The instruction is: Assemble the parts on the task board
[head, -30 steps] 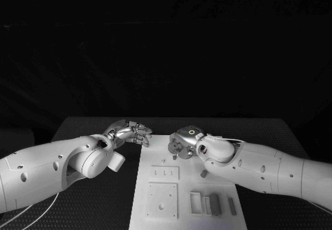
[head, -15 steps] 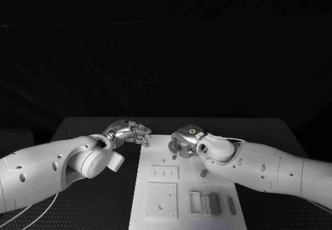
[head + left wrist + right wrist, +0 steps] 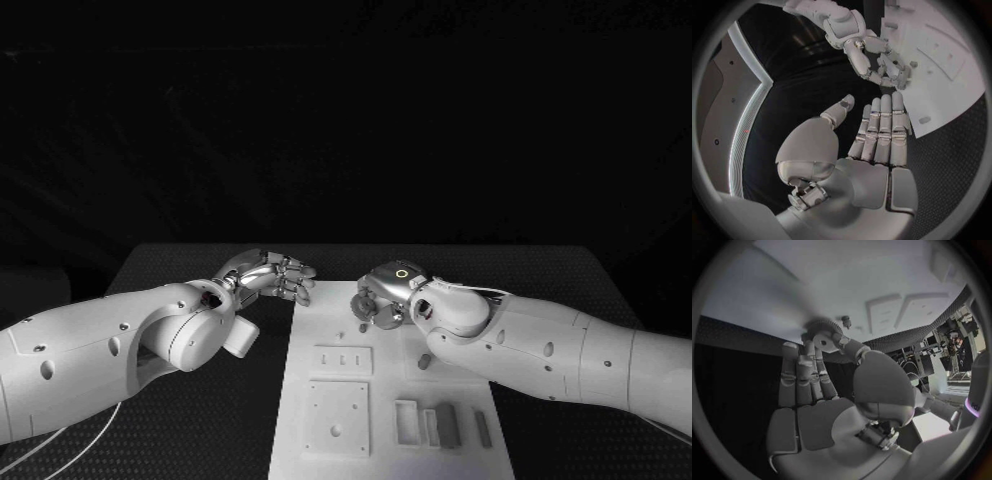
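The white task board [image 3: 387, 400] lies in the middle of the black table. My right hand [image 3: 382, 297] hovers over its far end, thumb and fingers pinching a small round dark part [image 3: 819, 326] just above the board [image 3: 848, 275]. A small peg [image 3: 845, 320] stands on the board beside that part. My left hand [image 3: 271, 275] is at the board's far left corner, fingers [image 3: 882, 127] straight and together with the thumb apart, holding nothing. In the left wrist view my right hand [image 3: 870, 55] curls down onto the board [image 3: 942, 60].
Two flat square plates [image 3: 343, 360] [image 3: 339, 418] lie on the board's left half. Several grey blocks [image 3: 443, 425] stand in a row near its front right. Small pegs [image 3: 362, 327] [image 3: 424, 362] stand near my right hand. Black table [image 3: 216, 420] lies on both sides.
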`<state>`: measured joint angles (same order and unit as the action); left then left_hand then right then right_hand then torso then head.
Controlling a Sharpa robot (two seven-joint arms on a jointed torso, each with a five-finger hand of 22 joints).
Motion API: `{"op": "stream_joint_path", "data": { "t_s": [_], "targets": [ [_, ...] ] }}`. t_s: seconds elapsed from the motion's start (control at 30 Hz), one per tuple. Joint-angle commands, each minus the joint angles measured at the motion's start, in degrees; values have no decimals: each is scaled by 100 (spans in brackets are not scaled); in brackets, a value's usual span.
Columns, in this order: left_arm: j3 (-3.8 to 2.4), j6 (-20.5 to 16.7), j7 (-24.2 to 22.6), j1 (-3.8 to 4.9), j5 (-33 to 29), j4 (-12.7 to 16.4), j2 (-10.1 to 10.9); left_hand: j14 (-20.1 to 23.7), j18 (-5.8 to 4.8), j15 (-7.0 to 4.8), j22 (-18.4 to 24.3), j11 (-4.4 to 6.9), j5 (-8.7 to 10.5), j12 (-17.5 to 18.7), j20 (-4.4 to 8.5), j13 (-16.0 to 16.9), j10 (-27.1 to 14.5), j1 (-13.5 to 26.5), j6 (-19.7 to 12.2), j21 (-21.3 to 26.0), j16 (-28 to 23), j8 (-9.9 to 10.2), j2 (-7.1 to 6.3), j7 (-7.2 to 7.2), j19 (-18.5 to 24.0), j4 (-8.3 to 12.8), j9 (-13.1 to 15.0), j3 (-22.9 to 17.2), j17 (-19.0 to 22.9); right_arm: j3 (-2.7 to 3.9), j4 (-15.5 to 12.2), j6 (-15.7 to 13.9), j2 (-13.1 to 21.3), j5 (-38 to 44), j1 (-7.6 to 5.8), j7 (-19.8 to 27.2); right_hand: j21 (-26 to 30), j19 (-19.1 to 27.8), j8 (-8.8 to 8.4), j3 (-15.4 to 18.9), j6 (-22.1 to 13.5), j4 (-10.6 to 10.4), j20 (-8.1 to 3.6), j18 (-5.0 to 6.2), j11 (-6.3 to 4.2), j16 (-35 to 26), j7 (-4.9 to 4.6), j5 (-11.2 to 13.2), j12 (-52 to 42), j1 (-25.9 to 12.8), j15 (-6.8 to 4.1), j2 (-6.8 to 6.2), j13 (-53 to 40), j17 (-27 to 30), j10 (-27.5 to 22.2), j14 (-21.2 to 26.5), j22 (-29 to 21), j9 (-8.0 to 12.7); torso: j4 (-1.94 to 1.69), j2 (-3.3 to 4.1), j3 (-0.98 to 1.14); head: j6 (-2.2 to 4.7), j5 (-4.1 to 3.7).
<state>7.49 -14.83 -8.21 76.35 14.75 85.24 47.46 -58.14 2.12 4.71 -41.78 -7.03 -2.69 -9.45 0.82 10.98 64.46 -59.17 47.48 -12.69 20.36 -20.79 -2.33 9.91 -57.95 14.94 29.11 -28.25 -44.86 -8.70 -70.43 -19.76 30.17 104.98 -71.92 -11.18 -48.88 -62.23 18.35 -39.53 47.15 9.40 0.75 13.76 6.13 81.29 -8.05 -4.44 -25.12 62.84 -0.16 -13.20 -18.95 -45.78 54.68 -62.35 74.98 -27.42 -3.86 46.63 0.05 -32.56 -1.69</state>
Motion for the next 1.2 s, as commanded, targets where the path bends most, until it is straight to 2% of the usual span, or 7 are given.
{"op": "stream_joint_path", "data": {
  "t_s": [0.03, 1.0, 1.1, 1.2],
  "targets": [
    [-4, 63, -40, 6, 4, 16, -4, -32, 106, 6, -10, -20, -24, 30, 13, 7, 40, 50, 0, 31, -41, 21, 0, 33, 14, -33, 9, -10, -6, -22, -13, 234, 2, -123, 37, 73, 45, -17, -15, 5, -76, -40, 3, 124, 50, -54, 14, -8, 157, 5, 43, -57, 84, 15, 39, -25, 86, 14, 0, 0, 4, -4, 2],
    [-4, 49, -38, 6, 4, 28, 0, -37, 106, 6, -15, -20, -24, 37, 13, 12, 42, 53, 0, 34, -50, 23, 1, 33, 12, -37, 10, -10, -17, -22, 39, 344, -1, -413, 48, 186, 285, -62, -16, -22, -318, -116, 25, 124, 136, -385, 16, -8, 1018, 21, 123, -69, 549, 139, 258, -116, 45, 34, -2, -1, -3, -18, -11],
    [-4, 48, -39, 6, 4, 28, 0, -37, 107, 6, -16, -20, -24, 37, 13, 13, 42, 52, 0, 34, -51, 23, 1, 33, 12, -37, 10, -10, -19, -22, 38, 281, -14, -429, 49, 213, 293, -81, 15, -15, -288, -89, 22, 124, 109, -392, 3, -4, 1023, 54, 98, -37, 556, 136, 377, -138, 52, 21, -1, 0, 0, -22, -12],
    [-4, 45, -42, 6, 4, 28, -1, -38, 107, 6, -16, -20, -24, 38, 13, 14, 43, 51, 1, 34, -52, 23, 2, 33, 12, -36, 10, -11, -20, -22, 26, 224, -29, -428, 50, 221, 264, -152, 93, 14, -174, -39, -2, 124, 31, -363, -44, -4, 986, 90, 23, 1, 533, 112, 613, -212, 77, -15, 2, 0, 1, -25, -13]
  ]
}}
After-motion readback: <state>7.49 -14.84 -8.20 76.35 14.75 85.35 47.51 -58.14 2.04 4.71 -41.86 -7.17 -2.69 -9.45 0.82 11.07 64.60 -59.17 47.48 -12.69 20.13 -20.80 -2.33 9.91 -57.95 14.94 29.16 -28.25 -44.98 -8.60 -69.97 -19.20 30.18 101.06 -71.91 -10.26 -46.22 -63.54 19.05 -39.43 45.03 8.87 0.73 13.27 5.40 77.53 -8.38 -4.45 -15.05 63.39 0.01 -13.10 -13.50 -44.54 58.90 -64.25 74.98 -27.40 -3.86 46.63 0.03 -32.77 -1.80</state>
